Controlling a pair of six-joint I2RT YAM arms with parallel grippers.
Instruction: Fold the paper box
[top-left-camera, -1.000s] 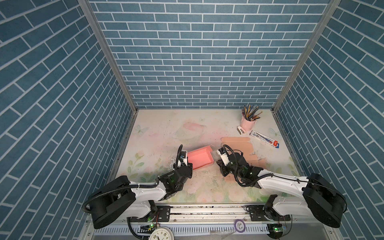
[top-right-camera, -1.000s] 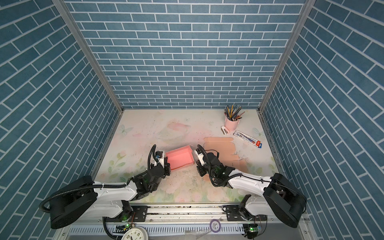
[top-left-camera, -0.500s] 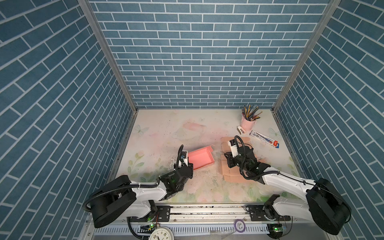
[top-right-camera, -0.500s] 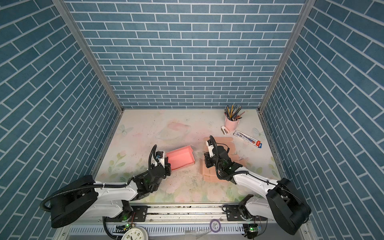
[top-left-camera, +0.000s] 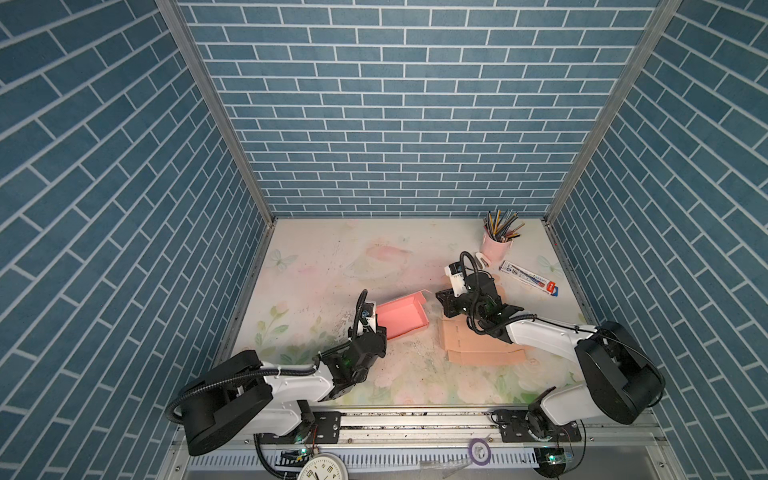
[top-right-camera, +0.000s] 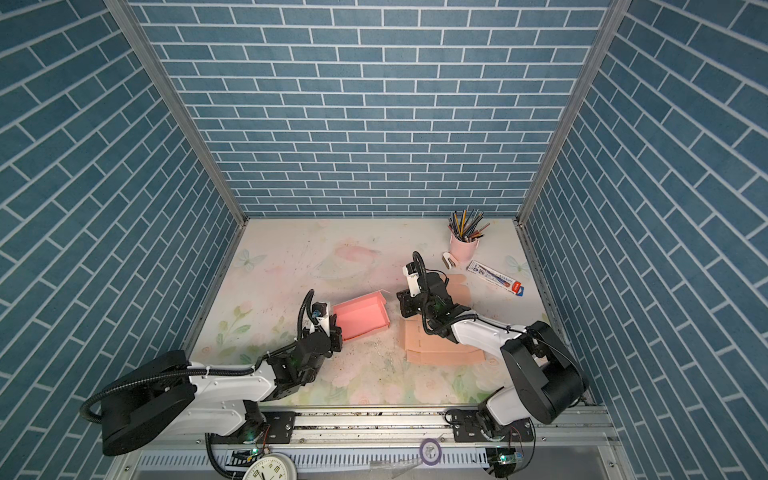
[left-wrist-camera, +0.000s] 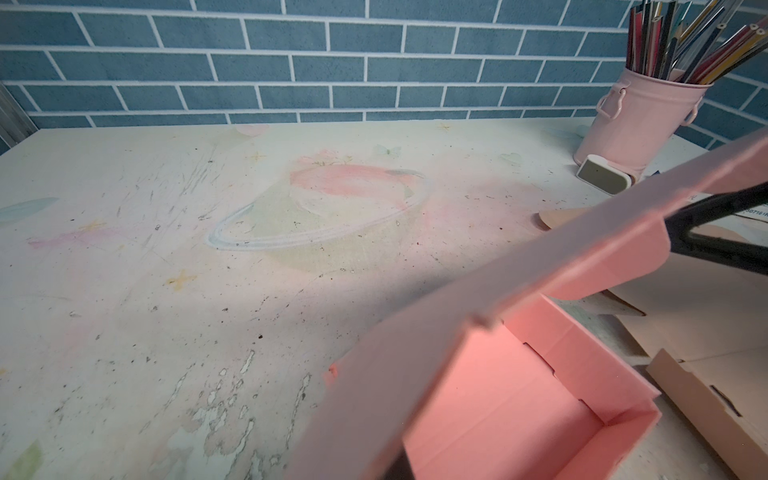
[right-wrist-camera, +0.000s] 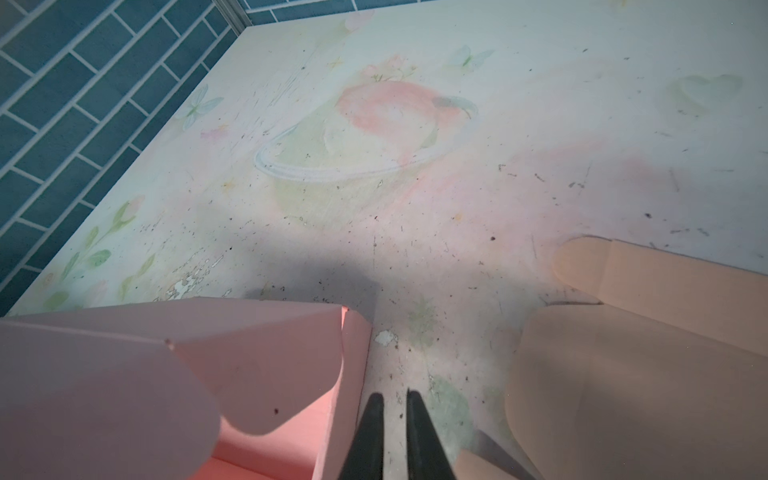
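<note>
Where the bench ends nearest the camera, a metal rail (top-left-camera: 415, 415) carries both arm bases, with a white clock (top-left-camera: 322, 467) and a purple tape roll (top-left-camera: 478, 451) lying just in front of it. Beyond the rail the table (top-left-camera: 332, 257) is a pale sheet printed with faded flowers, butterflies and a ringed planet, scuffed, speckled with dark flecks and flaking in patches beside the pink paper box (top-left-camera: 401, 318). That box sits near the middle of the table as an open tray with one long flap raised, and the left gripper (top-left-camera: 377, 332) has its fingers clenched on the near-left wall. Just to its right, over bare table between the box and the tan cardboard (top-left-camera: 478, 345), the right gripper (right-wrist-camera: 392, 399) hangs with its fingers drawn almost together, only a slit between them, grasping nothing. The cardboard lies flat, partly under the right arm and apart from the box. Farther back toward the right corner stand a pink pencil cup (top-left-camera: 496, 249) full of pencils, a small white block (left-wrist-camera: 602, 174) just beside its foot, and a long white packet (top-left-camera: 528, 277) lying flat nearby. Blue brick-pattern walls (top-left-camera: 395, 124) close the left, right and back, joined by bare metal corner posts (top-left-camera: 216, 112)
</note>
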